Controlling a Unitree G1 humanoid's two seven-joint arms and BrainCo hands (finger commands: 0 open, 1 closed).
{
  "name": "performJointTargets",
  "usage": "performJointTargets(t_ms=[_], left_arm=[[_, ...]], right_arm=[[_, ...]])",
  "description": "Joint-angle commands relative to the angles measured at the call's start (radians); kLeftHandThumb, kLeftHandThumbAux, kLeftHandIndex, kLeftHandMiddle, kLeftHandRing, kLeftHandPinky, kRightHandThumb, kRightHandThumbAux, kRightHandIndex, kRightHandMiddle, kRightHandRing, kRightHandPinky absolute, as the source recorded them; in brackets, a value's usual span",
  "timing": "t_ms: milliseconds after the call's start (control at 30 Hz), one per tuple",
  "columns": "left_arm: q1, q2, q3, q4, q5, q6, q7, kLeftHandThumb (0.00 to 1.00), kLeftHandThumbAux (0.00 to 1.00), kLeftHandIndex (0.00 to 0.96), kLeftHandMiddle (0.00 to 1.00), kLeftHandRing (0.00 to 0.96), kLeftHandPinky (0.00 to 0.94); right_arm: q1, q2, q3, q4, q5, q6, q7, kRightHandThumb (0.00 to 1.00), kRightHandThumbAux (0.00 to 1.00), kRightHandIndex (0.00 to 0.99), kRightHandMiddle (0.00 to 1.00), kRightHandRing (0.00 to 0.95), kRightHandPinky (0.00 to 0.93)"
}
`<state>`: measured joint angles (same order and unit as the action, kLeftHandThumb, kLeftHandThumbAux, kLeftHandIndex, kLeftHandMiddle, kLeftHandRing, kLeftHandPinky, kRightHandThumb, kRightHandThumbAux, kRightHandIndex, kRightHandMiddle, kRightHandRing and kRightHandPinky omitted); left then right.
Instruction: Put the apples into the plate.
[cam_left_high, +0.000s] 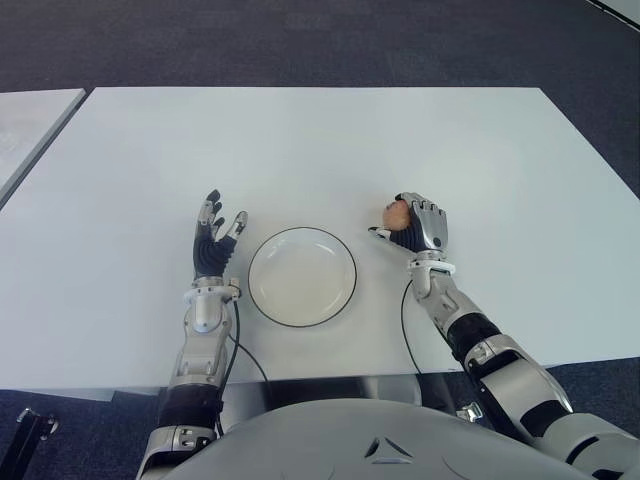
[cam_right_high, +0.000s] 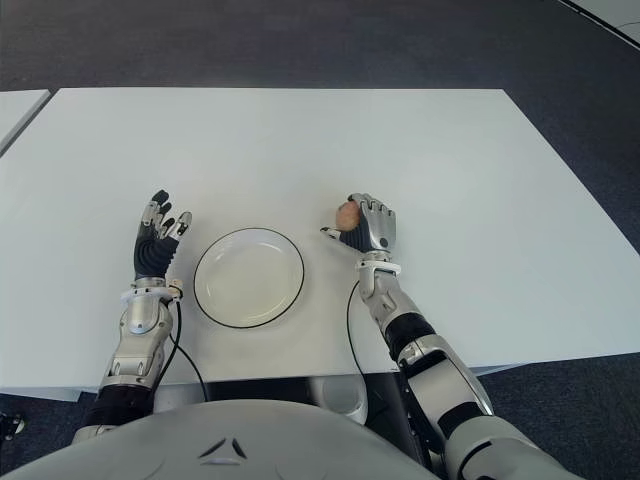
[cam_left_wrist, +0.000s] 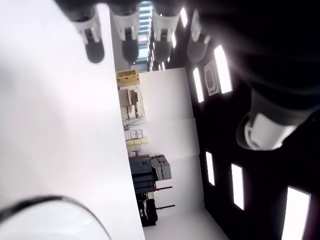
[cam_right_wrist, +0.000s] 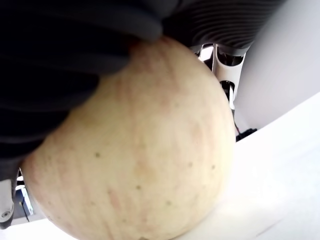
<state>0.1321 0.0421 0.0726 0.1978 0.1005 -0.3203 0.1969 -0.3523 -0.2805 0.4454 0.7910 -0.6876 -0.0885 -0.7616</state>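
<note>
Dark carpet (cam_left_high: 330, 40) surrounded a big white desk (cam_left_high: 320, 140), and pretty much everything sat near the robot's edge of it. Dead center in front of the robot was a round white plate (cam_left_high: 302, 276) with a thin dark rim, and it had nothing in it at this point. Just off the plate's right side, the right hand (cam_left_high: 418, 226) had its fingers curled around an apple (cam_left_high: 396, 213), so that one was gripped and not in the plate yet. From the head camera you could only see a bit of the fruit poking out on the side of the hand facing the plate. The right wrist view was basically all apple (cam_right_wrist: 135, 145): pale yellow skin with faint pinkish streaks and tiny specks, dark fingers (cam_right_wrist: 70, 55) wrapped over the top of it, and white desk showing underneath. I couldn't tell for sure whether the apple was touching the desk or a hair above it. The left hand (cam_left_high: 214, 243) was on the other side, just beside the plate's left rim, fingers spread and pointing away from the robot, holding nothing. Its wrist view showed the fingertips (cam_left_wrist: 93, 47) fanned out with the plate's edge (cam_left_wrist: 55, 202) in one corner. A second pale surface (cam_left_high: 30, 125) showed off to the far left, apart from the desk.
</note>
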Motion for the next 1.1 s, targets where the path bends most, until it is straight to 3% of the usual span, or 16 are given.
performJointTargets(t_ms=[33,133,300,633,1100], left_arm=[[0.006,-0.003,0.007,-0.005,0.013,-0.004,0.014,0.0,0.556,0.0,0.0,0.0,0.0],[0.007,-0.002,0.008,-0.006,0.014,-0.005,0.016,0.0,0.559,0.0,0.0,0.0,0.0],[0.008,-0.002,0.009,-0.007,0.015,-0.006,0.019,0.0,0.564,0.0,0.0,0.0,0.005],[0.011,-0.002,0.014,-0.006,0.017,-0.014,0.022,0.0,0.568,0.0,0.0,0.0,0.013],[0.016,-0.008,0.021,-0.014,0.024,-0.016,0.02,0.0,0.564,0.0,0.0,0.0,0.015]], right_arm=[[0.043,0.006,0.004,0.024,-0.002,-0.014,0.017,0.708,0.673,0.416,0.519,0.625,0.7],[0.046,0.002,0.002,0.021,0.001,-0.035,0.015,0.802,0.67,0.427,0.493,0.674,0.733],[0.047,0.001,-0.005,0.025,0.012,-0.078,0.015,0.846,0.67,0.417,0.507,0.726,0.744],[0.056,0.001,-0.023,-0.003,0.01,-0.101,0.034,0.858,0.672,0.413,0.538,0.859,0.865],[0.06,-0.029,0.004,-0.051,-0.047,-0.074,0.088,0.857,0.673,0.417,0.539,0.902,0.873]])
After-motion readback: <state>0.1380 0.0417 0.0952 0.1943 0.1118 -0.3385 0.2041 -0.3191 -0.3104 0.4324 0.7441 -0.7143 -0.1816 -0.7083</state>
